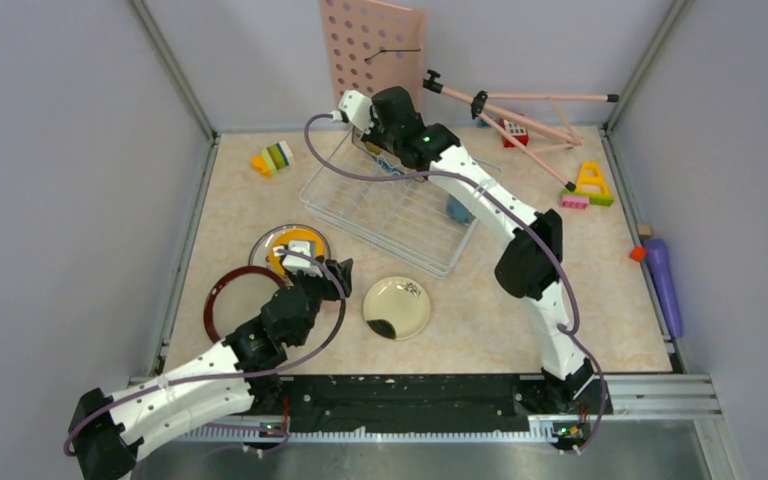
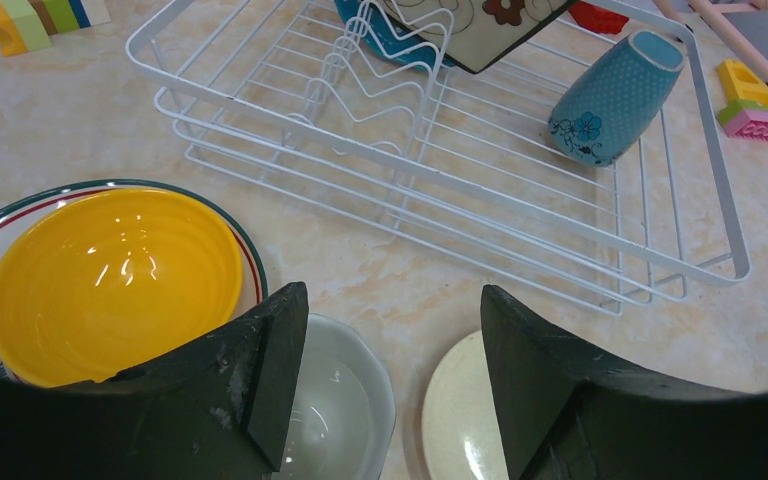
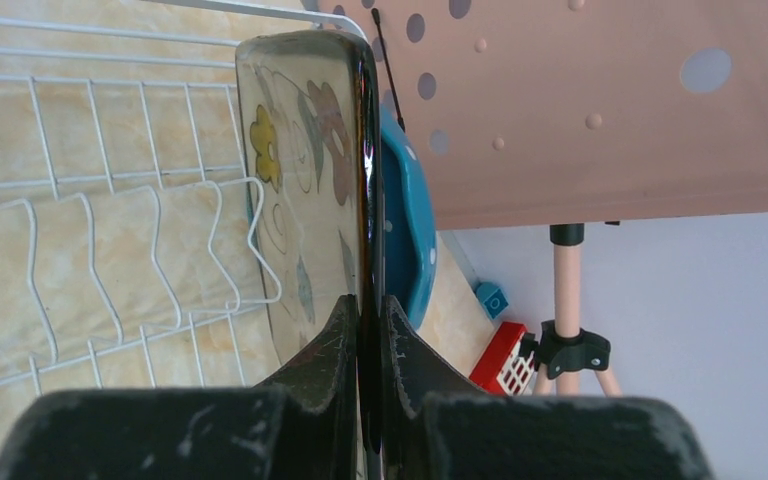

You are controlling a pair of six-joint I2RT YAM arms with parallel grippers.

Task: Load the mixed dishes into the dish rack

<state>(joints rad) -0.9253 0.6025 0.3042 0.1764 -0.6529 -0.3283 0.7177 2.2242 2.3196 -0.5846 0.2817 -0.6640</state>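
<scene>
My right pincer [image 3: 368,305] was pressed together on the rim of the square flowered plate [image 3: 305,190], holding it upright on edge at the far end of the dish rack [image 1: 400,220], beside the row of prongs. I could not tell whether its lower edge touched the wires. Just behind it stood the teal polka-dot plate [image 3: 412,225], with the pink pegboard [image 3: 580,100] beyond. A blue cup [image 2: 615,95] lay tilted inside the rack. My left pincer [image 2: 390,300] hung spread and held nothing, well above the tabletop [image 2: 60,120] just in front of the rack. The orange-yellow bowl [image 2: 110,285] sat on a stripe-rimmed plate [image 2: 250,250] to its left, and the cream plate with black blotch [image 1: 397,307] lay to its right. The dark-red-rimmed plate [image 1: 212,295] lay near the left edge.
</scene>
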